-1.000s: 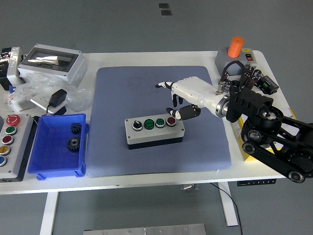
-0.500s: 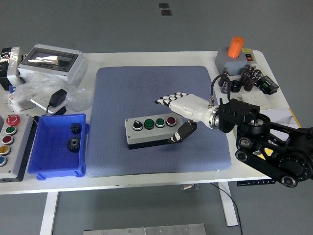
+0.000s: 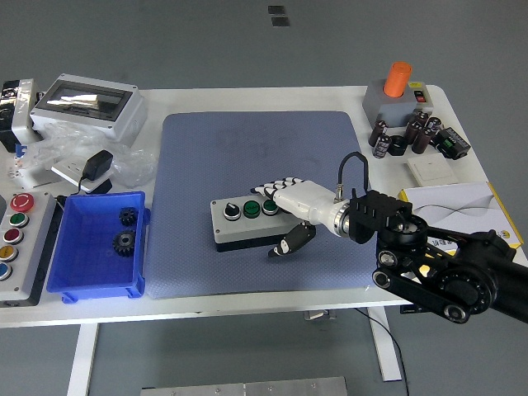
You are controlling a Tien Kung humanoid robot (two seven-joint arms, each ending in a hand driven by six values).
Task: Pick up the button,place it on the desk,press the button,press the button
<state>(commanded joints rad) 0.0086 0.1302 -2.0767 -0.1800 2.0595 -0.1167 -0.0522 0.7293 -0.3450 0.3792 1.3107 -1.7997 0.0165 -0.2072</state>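
Note:
The grey button box (image 3: 239,223) lies on the blue mat (image 3: 247,148), near its front middle. Its black selector and two green buttons show on top; the red button at its right end is hidden under my hand. My right hand (image 3: 277,216) is white and comes in from the right. It straddles the box's right end: fingertips (image 3: 266,189) over the back top edge, thumb (image 3: 289,243) against the front face. The box rests flat on the mat. My left arm is out of view.
A blue bin (image 3: 56,247) with two black gears (image 3: 124,242) stands left of the mat. A multi-button panel (image 3: 12,239) is at the far left, a grey enclosure (image 3: 89,103) at back left. An orange-topped switch box (image 3: 398,91), dark cylinders (image 3: 404,136) and a yellow-edged pad (image 3: 458,202) are at the right.
My right hand has come down and to the left, from hovering behind the box's right end to straddling that end, still open. The box has not moved.

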